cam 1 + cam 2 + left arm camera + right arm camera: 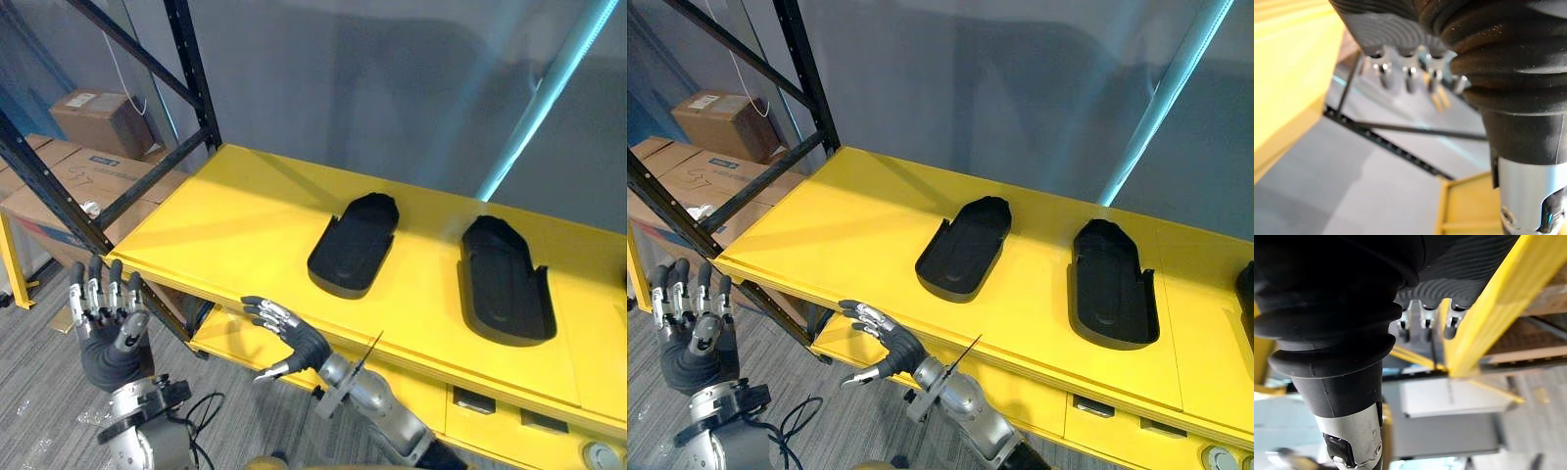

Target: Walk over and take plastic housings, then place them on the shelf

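Two black plastic housings lie on the yellow shelf [245, 215]: one [356, 244] near the middle and another [504, 279] to its right. A third dark piece [1247, 286] shows at the right edge. My left hand [108, 323] is raised at the lower left, below the shelf's corner, fingers straight and holding nothing. My right hand [291, 341] hovers just in front of the shelf's front edge, fingers spread and relaxed, well short of the nearer housing.
A black steel rack frame [118, 196] with diagonal braces stands at the left end of the shelf. Cardboard boxes [93, 122] sit behind it on the left. A grey wall rises behind the shelf. Yellow drawer fronts [509, 421] run below at the right.
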